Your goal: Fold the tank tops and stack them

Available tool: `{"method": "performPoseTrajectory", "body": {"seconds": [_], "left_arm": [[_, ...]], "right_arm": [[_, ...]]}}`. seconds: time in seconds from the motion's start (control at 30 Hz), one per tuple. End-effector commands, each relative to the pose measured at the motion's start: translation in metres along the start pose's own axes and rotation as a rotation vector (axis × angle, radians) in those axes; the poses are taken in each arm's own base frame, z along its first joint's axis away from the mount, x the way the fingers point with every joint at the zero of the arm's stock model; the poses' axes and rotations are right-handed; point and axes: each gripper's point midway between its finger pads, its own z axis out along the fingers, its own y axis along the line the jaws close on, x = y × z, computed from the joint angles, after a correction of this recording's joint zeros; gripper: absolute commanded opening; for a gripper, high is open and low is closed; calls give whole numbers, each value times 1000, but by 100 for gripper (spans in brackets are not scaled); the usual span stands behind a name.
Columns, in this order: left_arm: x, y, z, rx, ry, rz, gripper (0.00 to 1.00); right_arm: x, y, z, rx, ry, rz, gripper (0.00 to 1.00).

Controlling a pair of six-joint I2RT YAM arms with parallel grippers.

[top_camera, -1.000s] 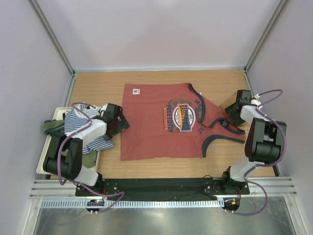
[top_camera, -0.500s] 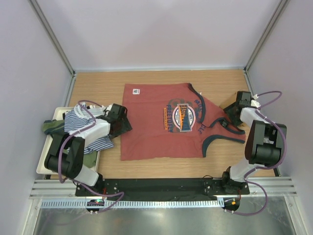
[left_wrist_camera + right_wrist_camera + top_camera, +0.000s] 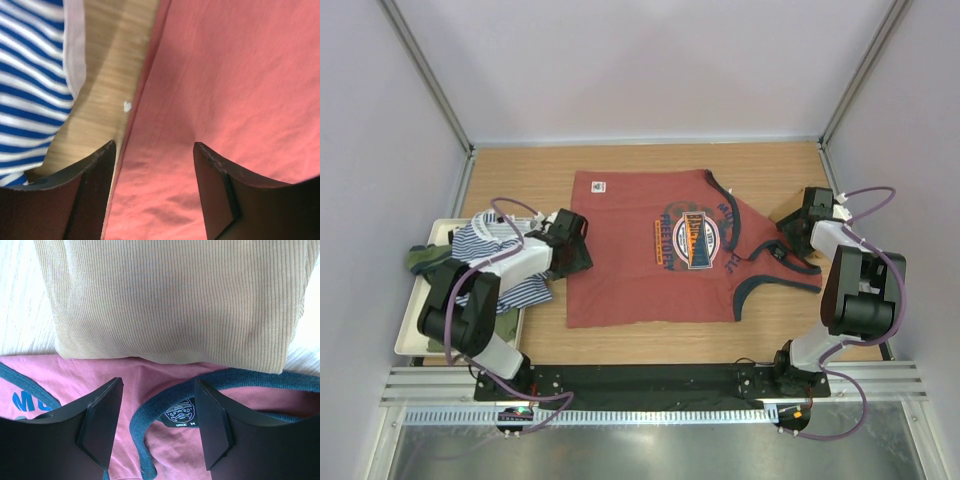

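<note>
The left tool (image 3: 572, 243) has advanced to the hem of the rust-red tank top (image 3: 630, 285), which lies flat on the worktop (image 3: 520, 185), jaws narrowed but apart astride it; the right tool (image 3: 800, 222) hangs spread over the neckline, fold grasp pending.

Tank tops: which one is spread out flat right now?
The rust-red top with navy trim and a chest graphic, open flat mid-table. The striped top and olive top lie bunched at the left; the tan top looks folded.

Bright, even overhead light. Faint soft shadows on table (image 3: 520, 175) by left edge. L wrist cam slightly blurred; R sharp.
</note>
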Motion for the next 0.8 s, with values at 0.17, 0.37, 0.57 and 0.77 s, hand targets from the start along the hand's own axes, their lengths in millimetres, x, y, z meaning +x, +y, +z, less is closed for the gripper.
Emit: {"method": "performPoseTrajectory", "body": {"seconds": [0.17,0.37,0.57,0.77], "left_arm": [[6,3,15,-38,39,50,37],[-8,27,16,-10,35,-66,0],[-25,59,8,-87,-67,-170,0],[-24,61,8,-67,-86,-172,0]], "right_arm": [[-15,10,-7,-38,-56,7,65],[-18,8,-9,-27,-69,1,64],[-22,22,-9,-76,-66,-7,67],[-18,18,11,-8,-49,-10,67]]}}
